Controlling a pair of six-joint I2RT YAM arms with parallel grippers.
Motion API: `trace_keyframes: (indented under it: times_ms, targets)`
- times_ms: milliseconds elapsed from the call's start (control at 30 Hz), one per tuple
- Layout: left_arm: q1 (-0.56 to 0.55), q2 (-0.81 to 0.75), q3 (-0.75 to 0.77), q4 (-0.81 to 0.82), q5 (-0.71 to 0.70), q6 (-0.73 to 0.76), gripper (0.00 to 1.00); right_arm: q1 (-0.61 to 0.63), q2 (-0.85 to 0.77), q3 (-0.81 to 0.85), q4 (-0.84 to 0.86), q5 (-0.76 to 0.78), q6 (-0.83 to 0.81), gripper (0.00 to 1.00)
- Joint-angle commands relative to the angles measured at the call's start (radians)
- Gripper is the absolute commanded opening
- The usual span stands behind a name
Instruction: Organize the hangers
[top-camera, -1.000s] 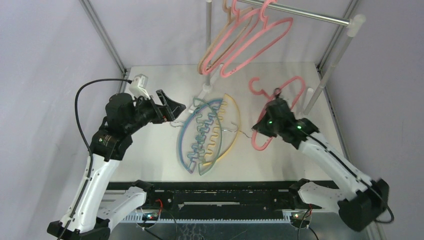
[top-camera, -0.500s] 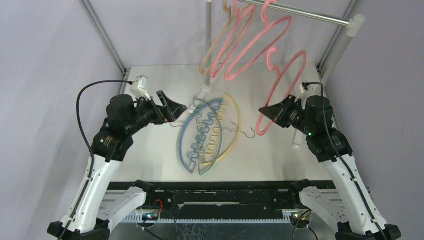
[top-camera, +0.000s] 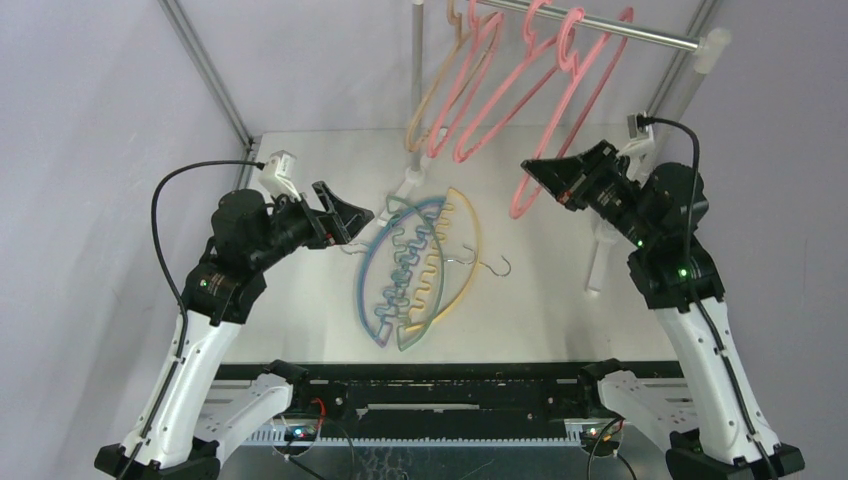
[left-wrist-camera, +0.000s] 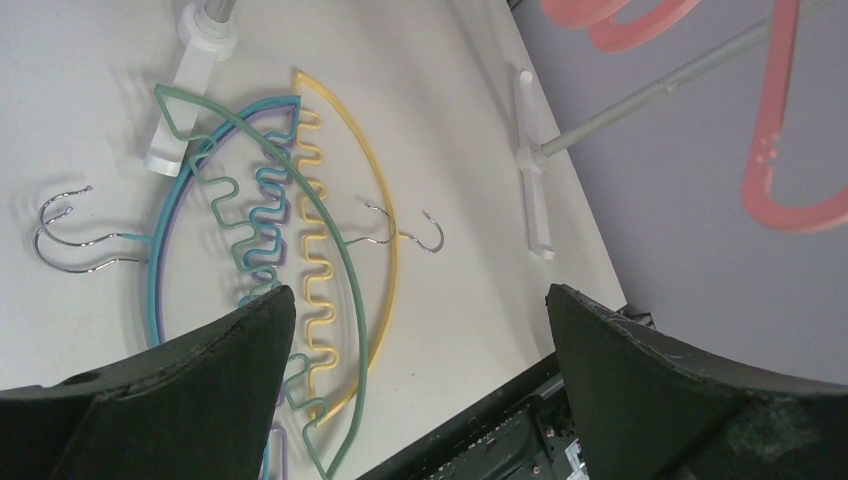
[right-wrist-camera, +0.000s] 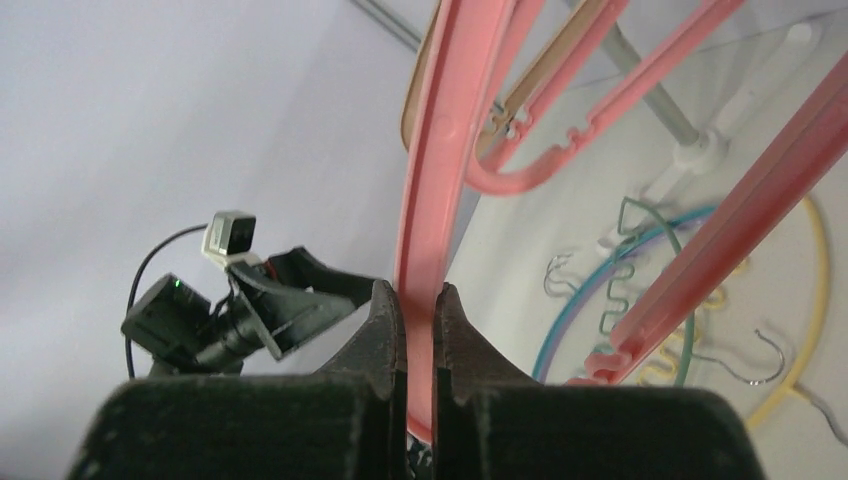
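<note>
1. Right wrist view: the right jaws are pinched tight on one arm of a pink hanger (right-wrist-camera: 440, 120), with no gap showing beside the plastic.
2. That hanger is up off the surface (top-camera: 300, 300), and its hook reaches the grey rail (top-camera: 640, 36) at the far right. You cannot tell from these views whether the hook is seated over the rail.
3. Left of it on the rail hang two more pink hangers (top-camera: 465, 152) and a beige one (top-camera: 412, 140), so that part looks done.
4. The left jaws are spread wide with nothing between them, hovering over the left half of the surface.
5. Beyond them, the wavy-bar hangers lie in an overlapping pile mid-surface: green (left-wrist-camera: 343, 270), yellow (left-wrist-camera: 394, 250) and blue (left-wrist-camera: 152, 280), with a purple one (left-wrist-camera: 280, 455) mostly hidden beneath.
6. You are probably about halfway. The plain hangers are nearly finished, pending release of the held one, and the four wavy ones seem untouched.
</note>
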Motion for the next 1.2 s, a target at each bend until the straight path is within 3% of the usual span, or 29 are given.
trace_keyframes:
  times_ms: [0, 500, 900, 1167]
  targets:
    - [0.005, -0.022, -0.014, 0.045, 0.017, -0.011, 1.0, -0.039, 0.075, 0.067, 0.127, 0.031, 0.006, 0.0]
    - [0.005, -0.045, -0.033, 0.034, 0.004, -0.018, 1.0, -0.172, 0.237, 0.067, 0.286, -0.011, 0.078, 0.0]
    - [0.005, -0.03, -0.011, 0.038, -0.006, -0.01, 0.99, -0.149, 0.364, 0.06, 0.262, -0.007, 0.103, 0.0]
    - [0.005, -0.032, -0.009, 0.03, -0.011, 0.002, 1.0, -0.076, 0.514, 0.209, 0.171, -0.015, 0.091, 0.0]
